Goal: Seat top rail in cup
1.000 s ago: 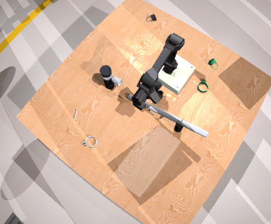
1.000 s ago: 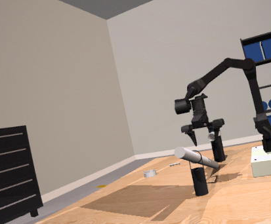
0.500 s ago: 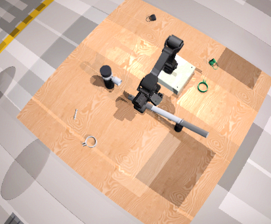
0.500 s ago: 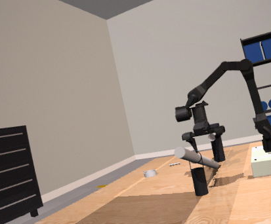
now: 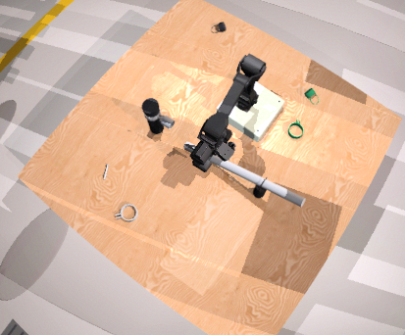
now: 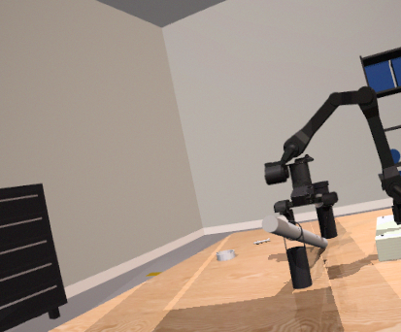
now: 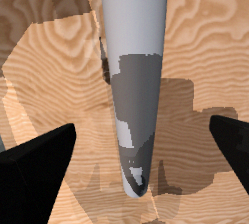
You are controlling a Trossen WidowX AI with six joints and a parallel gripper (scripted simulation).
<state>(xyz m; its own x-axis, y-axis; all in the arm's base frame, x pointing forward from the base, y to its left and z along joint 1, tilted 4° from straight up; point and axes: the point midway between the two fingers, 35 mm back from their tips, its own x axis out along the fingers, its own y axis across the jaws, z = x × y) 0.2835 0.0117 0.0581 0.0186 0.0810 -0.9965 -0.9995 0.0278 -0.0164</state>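
Observation:
The grey rail (image 5: 243,170) (image 6: 279,226) (image 7: 134,30) passes through the loop cap on the short black post (image 5: 259,191) (image 6: 299,268) and slopes down. Its far end is low, short of the cup. The big post (image 5: 156,125) (image 6: 329,223) stands upright, with the grey rail-end cup (image 5: 168,122) on its band near the black cap (image 5: 151,106). The cup is hidden in the exterior view. My gripper (image 5: 214,157) (image 6: 308,216) (image 7: 143,126) is open and empty above the rail near that far end. In the wrist view, the rail lies between the spread fingers, touching neither.
A pale block (image 5: 267,119) (image 6: 398,247) is under the arm's base. A grey band (image 5: 137,214) (image 6: 225,255) and a thin pin (image 5: 106,171) (image 6: 262,241) lie on the table. A green ring (image 5: 296,138), a green cap (image 5: 311,93) and a small black cap (image 5: 222,26) lie further off.

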